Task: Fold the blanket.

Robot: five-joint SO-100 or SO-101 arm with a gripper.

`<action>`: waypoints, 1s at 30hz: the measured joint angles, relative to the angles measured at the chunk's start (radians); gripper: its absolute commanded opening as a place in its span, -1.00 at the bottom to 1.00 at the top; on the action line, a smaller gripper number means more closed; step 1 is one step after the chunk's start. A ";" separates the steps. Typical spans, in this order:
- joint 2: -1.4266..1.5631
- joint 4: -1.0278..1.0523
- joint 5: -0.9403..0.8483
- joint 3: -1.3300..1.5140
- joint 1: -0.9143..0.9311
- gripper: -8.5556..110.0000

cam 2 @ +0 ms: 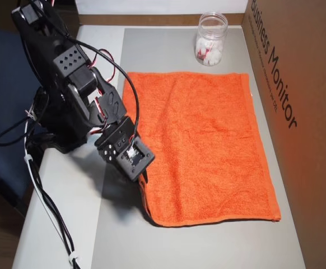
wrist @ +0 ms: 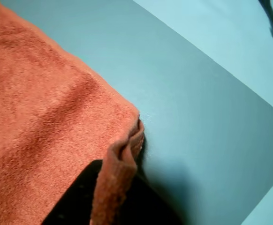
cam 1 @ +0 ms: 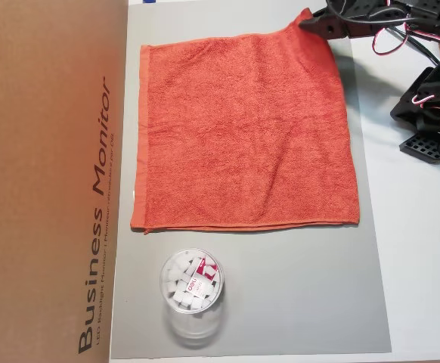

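In an overhead view the blanket (cam 1: 243,128) lies flat on a gray mat (cam 1: 295,287) on the tabletop (cam 1: 424,249), w/ the pincer (cam 1: 308,20) at its 1 o'clock corner, a clear jar (cam 1: 192,291) at 6 o'clock of the blanket and a cardboard box (cam 1: 46,181) along 9 o'clock. Wrist view: black pincer fingers (wrist: 78,199) clamped on a bunched blanket (wrist: 42,126) corner, pinched fold rising between them over the mat (wrist: 197,122). In an overhead view the arm (cam 2: 68,95) sits at 9 o'clock, pincer (cam 2: 143,188) gripping the blanket (cam 2: 202,140) corner at 7 o'clock, jar (cam 2: 210,39) at 12 o'clock, box (cam 2: 303,112) at 3 o'clock.
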 measured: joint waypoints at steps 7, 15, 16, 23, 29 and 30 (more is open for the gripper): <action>0.018 0.000 0.002 -0.063 -0.095 -0.86; 0.018 0.000 0.003 -0.147 -0.196 -0.86; 0.018 0.000 0.003 -0.156 -0.202 -0.86; 0.018 0.000 0.003 -0.206 -0.267 -0.86; 0.018 0.000 0.005 -0.247 -0.331 -0.86; 0.018 0.000 0.003 -0.252 -0.348 -0.86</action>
